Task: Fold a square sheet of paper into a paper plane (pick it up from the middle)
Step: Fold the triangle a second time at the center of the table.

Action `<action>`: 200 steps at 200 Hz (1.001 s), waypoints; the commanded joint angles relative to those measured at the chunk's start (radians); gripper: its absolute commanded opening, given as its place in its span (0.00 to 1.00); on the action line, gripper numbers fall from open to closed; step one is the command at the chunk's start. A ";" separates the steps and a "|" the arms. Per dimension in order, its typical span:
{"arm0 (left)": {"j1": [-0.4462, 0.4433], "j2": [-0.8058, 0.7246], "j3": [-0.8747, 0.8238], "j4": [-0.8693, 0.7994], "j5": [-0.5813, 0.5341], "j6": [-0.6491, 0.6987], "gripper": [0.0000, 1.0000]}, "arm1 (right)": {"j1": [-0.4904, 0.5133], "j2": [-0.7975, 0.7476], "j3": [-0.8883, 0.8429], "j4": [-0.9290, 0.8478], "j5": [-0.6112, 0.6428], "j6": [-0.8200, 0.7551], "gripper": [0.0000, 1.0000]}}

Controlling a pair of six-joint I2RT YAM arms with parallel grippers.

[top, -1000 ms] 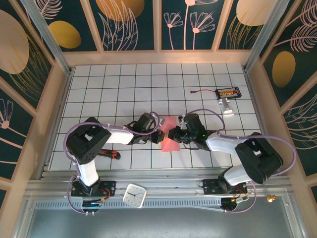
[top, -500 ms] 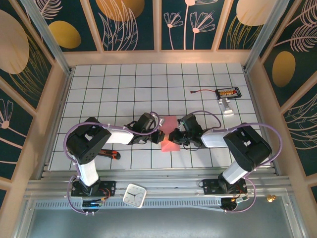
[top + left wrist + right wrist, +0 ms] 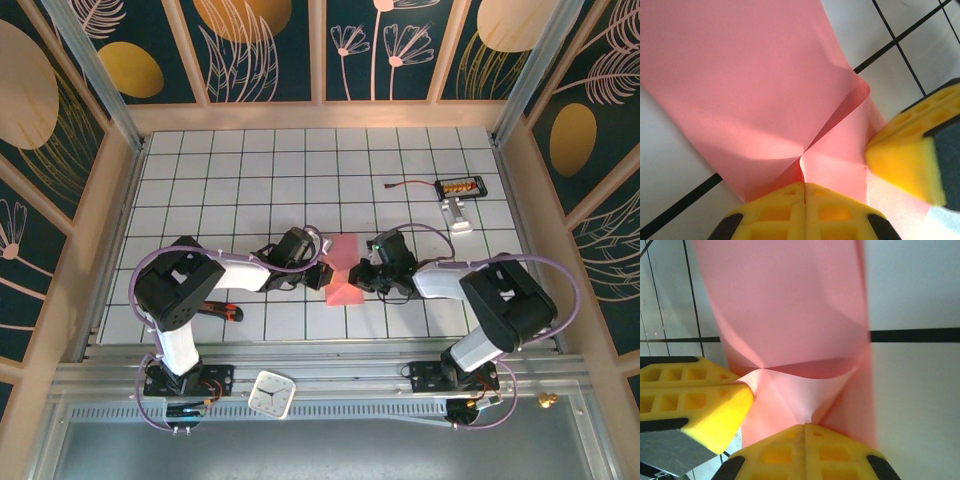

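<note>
The square sheet of paper is salmon pink, folded narrow, and lies on the white grid table near the front centre. My left gripper pinches its left side and my right gripper pinches its right side, facing each other. In the left wrist view the paper buckles up into a ridge between the shut yellow jaws of the left gripper, with a right fingertip close by. In the right wrist view the right gripper is shut on the paper, beside the left fingertips. The paper plane is still being folded from this sheet.
A red-handled black tool lies by the left arm's base. A small white clock sits on the front rail. At the back right are a black device with a red wire and a white object. Wooden walls enclose the table.
The right arm's elbow has lifted and swung inward while its gripper stayed on the paper. The left arm and the paper have hardly moved.
</note>
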 commanded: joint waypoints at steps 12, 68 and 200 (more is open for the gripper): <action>0.001 0.072 -0.035 -0.182 -0.091 0.023 0.00 | -0.001 -0.095 0.010 -0.025 -0.023 -0.027 0.00; 0.000 0.074 -0.030 -0.180 -0.089 0.022 0.00 | 0.143 -0.084 -0.054 0.128 -0.028 0.105 0.00; 0.002 0.071 -0.035 -0.180 -0.086 0.023 0.00 | 0.209 0.070 -0.031 0.182 -0.003 0.127 0.00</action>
